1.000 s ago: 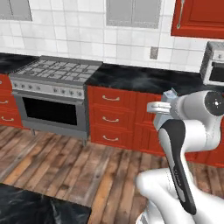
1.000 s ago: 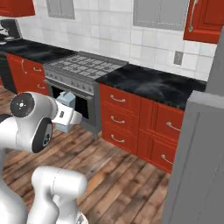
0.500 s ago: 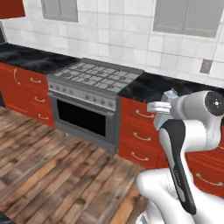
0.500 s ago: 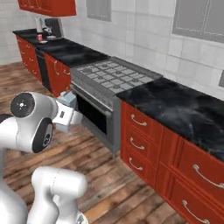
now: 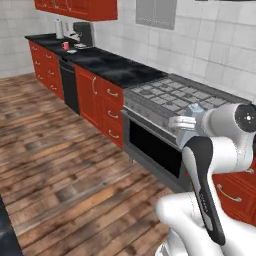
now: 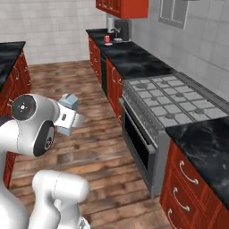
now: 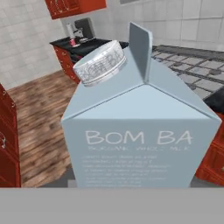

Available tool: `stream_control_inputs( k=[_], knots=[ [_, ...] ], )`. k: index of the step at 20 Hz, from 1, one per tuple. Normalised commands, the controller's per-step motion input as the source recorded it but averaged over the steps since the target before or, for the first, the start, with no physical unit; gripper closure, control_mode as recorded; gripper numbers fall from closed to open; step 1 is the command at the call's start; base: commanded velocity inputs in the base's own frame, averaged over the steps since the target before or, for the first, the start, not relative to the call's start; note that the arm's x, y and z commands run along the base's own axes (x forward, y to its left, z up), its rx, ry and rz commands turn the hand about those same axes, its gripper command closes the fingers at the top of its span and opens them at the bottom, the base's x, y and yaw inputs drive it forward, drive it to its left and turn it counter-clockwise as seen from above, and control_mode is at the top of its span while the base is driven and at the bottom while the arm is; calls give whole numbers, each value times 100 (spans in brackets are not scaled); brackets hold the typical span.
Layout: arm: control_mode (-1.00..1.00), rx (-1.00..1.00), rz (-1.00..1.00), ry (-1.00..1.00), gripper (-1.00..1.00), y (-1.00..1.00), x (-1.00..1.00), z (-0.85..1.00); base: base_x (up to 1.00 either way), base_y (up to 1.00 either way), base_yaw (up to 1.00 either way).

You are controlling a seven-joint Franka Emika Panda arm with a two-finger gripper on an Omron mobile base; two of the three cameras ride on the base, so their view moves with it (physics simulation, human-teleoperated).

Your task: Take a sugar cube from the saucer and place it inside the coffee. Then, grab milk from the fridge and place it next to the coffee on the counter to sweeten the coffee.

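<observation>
Carrying the milk (image 7: pixel 140 131) in the gripper (image 6: pixel 67 117), I see the fingers clamped on the carton, its gabled top and round cap facing the hand camera; the arm is well short of the black coffee machine (image 6: pixel 121 30); the coffee (image 6: pixel 107 39) and saucer (image 6: pixel 117 40) sit on the counter (image 6: pixel 134 56) just beside that machine; the stove (image 6: pixel 179 105) is nearer me.

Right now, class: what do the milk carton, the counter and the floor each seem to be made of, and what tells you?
Milk carton: matte pale blue card, probably coated paperboard, from its folded gable, printed lettering and ribbed white cap, likely plastic.
Counter: glossy black stone, marble by its white veins.
Floor: brown wood planks with visible grain and board seams, faintly shiny; it could be laminate.
</observation>
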Motion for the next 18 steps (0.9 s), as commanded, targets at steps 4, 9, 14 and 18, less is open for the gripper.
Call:
stream_control_inputs(
  k=[4, 9, 14, 18],
  knots=[
    [100, 0, 0, 0, 100, 0, 0, 0, 100, 0, 47],
    [100, 0, 0, 0, 100, 0, 0, 0, 100, 0, 40],
    [100, 0, 0, 0, 100, 0, 0, 0, 100, -3, 31],
    [100, 0, 0, 0, 100, 0, 0, 0, 100, -21, 16]
  ],
)
